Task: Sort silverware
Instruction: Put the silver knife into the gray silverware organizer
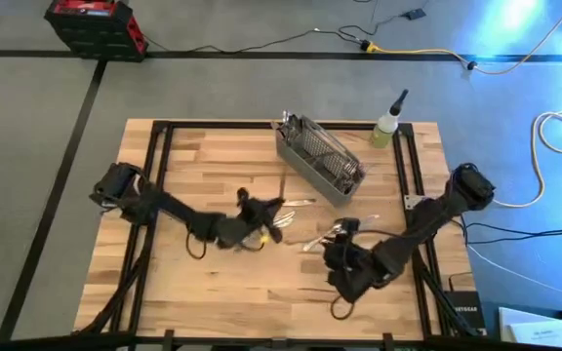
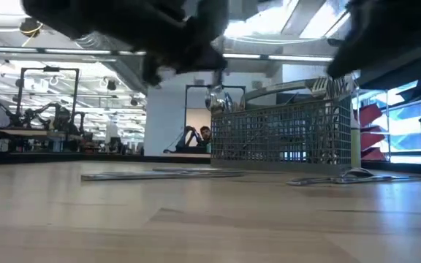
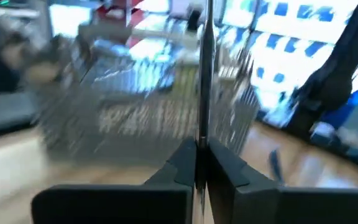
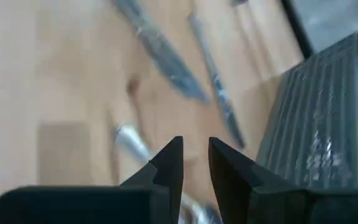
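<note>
left claw [image 3: 201, 163]: clamped on upright utensil [image 3: 205, 68]; right claw [image 4: 195, 163]: slightly apart, empty

Shiny silver silverware [image 1: 301, 203] lies on pale striped wood table [image 1: 213, 283] beside gray mesh basket [image 1: 318, 161].

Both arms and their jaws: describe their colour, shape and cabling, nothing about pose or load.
The left arm and right arm are dark, near-black jointed links with bulky rounded shoulder housings. A thin dark cable loops beside each wrist. The left gripper and right gripper have two matte black, wedge-shaped fingers tapering to narrow tips. A small yellow mark shows near the left gripper.
</note>
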You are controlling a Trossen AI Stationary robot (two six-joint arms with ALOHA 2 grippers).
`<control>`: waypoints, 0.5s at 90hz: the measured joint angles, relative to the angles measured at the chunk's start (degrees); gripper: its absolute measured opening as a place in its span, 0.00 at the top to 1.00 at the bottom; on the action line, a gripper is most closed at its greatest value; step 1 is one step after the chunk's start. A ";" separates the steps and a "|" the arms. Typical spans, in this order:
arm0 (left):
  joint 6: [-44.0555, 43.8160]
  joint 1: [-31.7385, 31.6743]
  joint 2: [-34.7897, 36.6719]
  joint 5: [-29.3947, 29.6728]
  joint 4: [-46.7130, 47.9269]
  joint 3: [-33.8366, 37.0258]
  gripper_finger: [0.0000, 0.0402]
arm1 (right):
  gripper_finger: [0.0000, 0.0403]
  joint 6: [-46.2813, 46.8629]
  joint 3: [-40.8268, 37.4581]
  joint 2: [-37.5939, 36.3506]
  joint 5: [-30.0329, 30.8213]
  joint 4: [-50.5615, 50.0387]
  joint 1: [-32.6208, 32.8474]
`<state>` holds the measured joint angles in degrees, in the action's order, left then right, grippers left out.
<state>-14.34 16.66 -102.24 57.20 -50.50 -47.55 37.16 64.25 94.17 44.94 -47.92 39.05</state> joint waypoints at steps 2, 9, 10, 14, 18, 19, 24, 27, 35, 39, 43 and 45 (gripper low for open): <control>1.46 -1.06 0.00 -1.80 -2.15 0.00 1.00 | 0.85 0.84 0.00 0.00 -0.07 -0.82 0.64; 7.38 -4.80 0.00 -7.52 -8.50 0.00 1.00 | 0.85 3.65 0.00 0.00 0.06 -2.76 2.55; 8.16 -5.36 0.00 -8.31 -9.33 0.00 1.00 | 0.85 3.99 0.00 0.00 0.13 -3.01 2.78; 11.25 -7.47 0.00 -11.44 -12.59 -0.04 1.00 | 0.85 4.78 -0.01 0.00 0.58 -3.82 3.60; 13.76 -9.52 0.00 -14.43 -15.10 -0.35 1.00 | 0.85 4.97 -0.02 0.00 1.02 -3.98 4.16; 14.28 -10.07 0.00 -15.27 -15.54 -0.52 1.00 | 0.85 5.03 -0.02 0.00 1.08 -3.98 4.34; 16.25 -12.75 0.00 -19.86 -16.41 -1.71 1.00 | 0.85 5.08 -0.02 0.00 1.29 -4.10 4.68; 16.56 -14.38 0.00 -22.40 -16.10 -2.61 1.00 | 0.85 5.10 -0.02 0.00 1.41 -4.18 4.96; 16.78 -18.50 -1.09 -27.48 -15.12 -6.04 1.00 | 0.85 5.12 -0.02 0.00 1.48 -4.23 4.95; 16.74 -20.43 -2.43 -29.79 -14.95 -8.21 1.00 | 0.85 5.10 -0.02 0.02 1.50 -4.28 4.95; 16.47 -22.12 -4.38 -32.48 -14.33 -10.90 1.00 | 0.85 5.08 -0.04 0.02 1.53 -4.52 4.82; 16.49 -22.93 -5.45 -34.17 -13.81 -12.34 1.00 | 0.85 5.08 -0.04 0.02 1.57 -4.51 4.82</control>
<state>2.15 -6.27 -107.68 23.03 -64.30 -59.89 42.24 64.20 94.19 46.50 -52.42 43.88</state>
